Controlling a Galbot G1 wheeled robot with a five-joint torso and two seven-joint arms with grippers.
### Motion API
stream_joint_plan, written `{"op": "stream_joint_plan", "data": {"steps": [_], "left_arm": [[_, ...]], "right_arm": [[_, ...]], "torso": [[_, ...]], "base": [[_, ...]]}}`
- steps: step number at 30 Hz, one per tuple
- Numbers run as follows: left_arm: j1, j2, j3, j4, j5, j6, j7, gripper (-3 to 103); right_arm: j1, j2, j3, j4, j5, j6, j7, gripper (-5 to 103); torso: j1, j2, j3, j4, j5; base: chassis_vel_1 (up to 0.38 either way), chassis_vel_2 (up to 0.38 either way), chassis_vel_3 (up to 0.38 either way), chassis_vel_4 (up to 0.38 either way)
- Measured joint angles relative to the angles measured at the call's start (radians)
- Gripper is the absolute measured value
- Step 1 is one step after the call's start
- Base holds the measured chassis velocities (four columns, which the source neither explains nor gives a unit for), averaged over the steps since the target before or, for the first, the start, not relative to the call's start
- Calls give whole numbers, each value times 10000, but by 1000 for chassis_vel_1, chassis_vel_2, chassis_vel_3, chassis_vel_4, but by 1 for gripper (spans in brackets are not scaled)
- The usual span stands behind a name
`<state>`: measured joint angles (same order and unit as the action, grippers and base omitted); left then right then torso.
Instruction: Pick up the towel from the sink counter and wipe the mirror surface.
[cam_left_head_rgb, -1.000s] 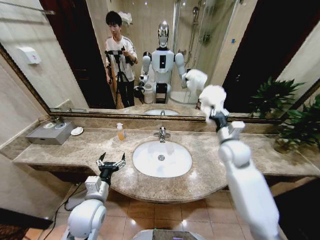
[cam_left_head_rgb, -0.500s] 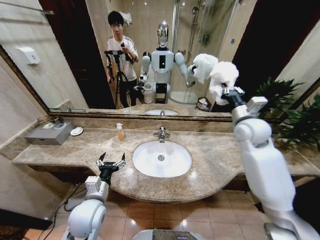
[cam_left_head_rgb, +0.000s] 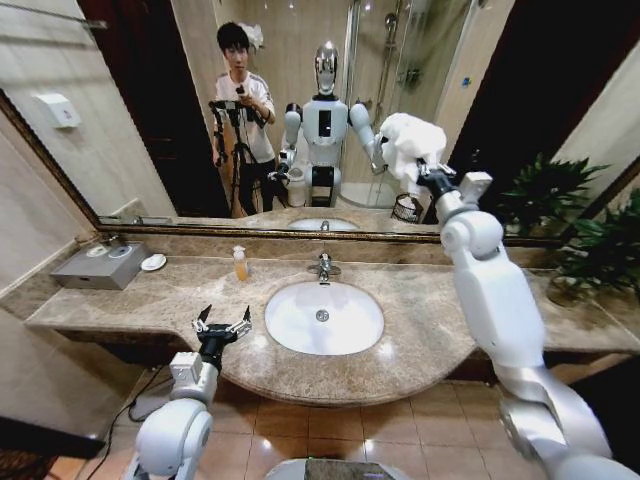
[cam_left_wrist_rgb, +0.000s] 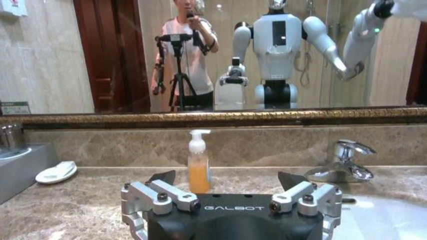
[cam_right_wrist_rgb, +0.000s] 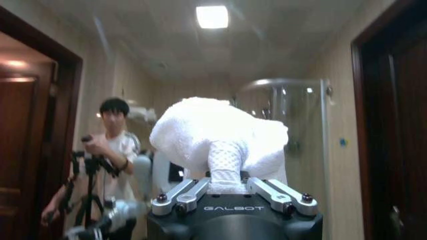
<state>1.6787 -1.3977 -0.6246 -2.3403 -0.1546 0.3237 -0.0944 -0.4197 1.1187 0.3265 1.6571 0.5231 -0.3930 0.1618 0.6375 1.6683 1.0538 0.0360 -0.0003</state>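
Currently, the right gripper (cam_left_head_rgb: 425, 172) is raised high on an outstretched arm, up at the mirror (cam_left_head_rgb: 120, 120) above and to the right of the faucet (cam_left_head_rgb: 323, 266). Its fingers (cam_right_wrist_rgb: 189, 194) are pinched tight on the towel (cam_left_head_rgb: 408, 142), a bunched white cloth. In the head view the towel meets its own reflection on the glass, so it appears pressed to the mirror surface. In the right wrist view the towel (cam_right_wrist_rgb: 217, 142) bulges above the gripper (cam_right_wrist_rgb: 227, 192), a narrow fold caught between the two fingers.

The left gripper (cam_left_head_rgb: 221, 326) sits low, hovering over the rounded front edge of the sink counter (cam_left_head_rgb: 430, 320), left of the white basin (cam_left_head_rgb: 323, 317). Its fingers (cam_left_wrist_rgb: 162, 177) are spread wide with nothing between them. In the left wrist view the gripper (cam_left_wrist_rgb: 229, 181) faces the backsplash, with an orange soap bottle (cam_left_wrist_rgb: 199, 165) seen between the fingertips, farther back on the counter.

Other items on the counter: a small white dish (cam_left_head_rgb: 154, 262) and a grey box (cam_left_head_rgb: 103, 266) at the far left, the soap bottle (cam_left_head_rgb: 240, 264) left of the faucet, a potted plant (cam_left_head_rgb: 590, 255) at the far right. The mirror reflects the robot.
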Motion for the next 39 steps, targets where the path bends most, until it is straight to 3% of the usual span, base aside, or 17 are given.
{"op": "stream_joint_plan", "data": {"steps": [4,10,26,39], "left_arm": [[-1,0,0,0,0,0,0,100],[-1,0,0,0,0,0,1,100],[0,0,0,0,0,0,0,100],[0,0,1,0,0,0,0,100]], "right_arm": [[-751,152,120,12,-39,67,-49,10],[-1286,309,82,50,-243,203,-313,10],[988,76,-376,640,39,-238,-73,10],[-1166,678,-496,567,-121,-144,-208,10]], "torso": [[-2,0,0,-10,6],[-3,0,0,-1,3],[-2,1,-2,0,0],[-2,1,-1,-7,4]], "base": [[0,0,0,0],[0,0,0,0],[0,0,0,0],[0,0,0,0]]}}
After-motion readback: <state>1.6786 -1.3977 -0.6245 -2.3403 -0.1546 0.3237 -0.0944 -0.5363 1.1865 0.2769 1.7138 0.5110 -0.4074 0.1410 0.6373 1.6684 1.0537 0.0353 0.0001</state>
